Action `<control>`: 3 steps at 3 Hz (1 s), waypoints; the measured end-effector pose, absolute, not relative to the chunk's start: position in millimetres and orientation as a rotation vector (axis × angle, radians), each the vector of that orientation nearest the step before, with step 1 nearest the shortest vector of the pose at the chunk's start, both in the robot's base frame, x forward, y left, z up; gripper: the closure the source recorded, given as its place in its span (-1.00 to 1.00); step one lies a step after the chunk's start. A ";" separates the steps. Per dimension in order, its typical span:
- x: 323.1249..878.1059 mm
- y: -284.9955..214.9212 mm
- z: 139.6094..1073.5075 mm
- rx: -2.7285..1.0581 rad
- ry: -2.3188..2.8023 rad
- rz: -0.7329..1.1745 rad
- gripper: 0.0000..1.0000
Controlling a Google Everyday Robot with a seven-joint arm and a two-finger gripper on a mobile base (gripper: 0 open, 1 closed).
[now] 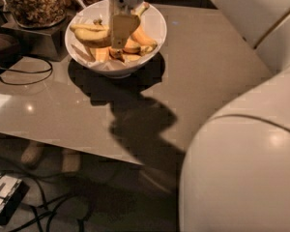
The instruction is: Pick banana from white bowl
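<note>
Fingers (122,28) of the gripper (118,45) stand above the white bowl (157,23) at the speckled banana's (91,34) right end, closed; this light, soft, bruisable fruit likely suits a gentle pinch across its thick middle.

No legible text, labels, numbers anywhere. Tool (118,42) above white bowl (154,21).

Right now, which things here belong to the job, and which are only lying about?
Job: banana, white bowl, gripper lifting the banana out of the bowl.
Lying about: shorter bananas, granola jar, dark stand beneath it.
</note>
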State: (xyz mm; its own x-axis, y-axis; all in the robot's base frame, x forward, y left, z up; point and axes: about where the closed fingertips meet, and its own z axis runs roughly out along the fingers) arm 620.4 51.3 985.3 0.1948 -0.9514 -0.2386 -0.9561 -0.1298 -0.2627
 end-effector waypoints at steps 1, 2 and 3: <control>606.8 32.9 999.2 -2.034 1.801 -0.022 1.00; 607.5 36.5 997.8 -2.044 1.792 -0.020 1.00; 591.1 59.7 995.1 -2.117 1.732 0.008 1.00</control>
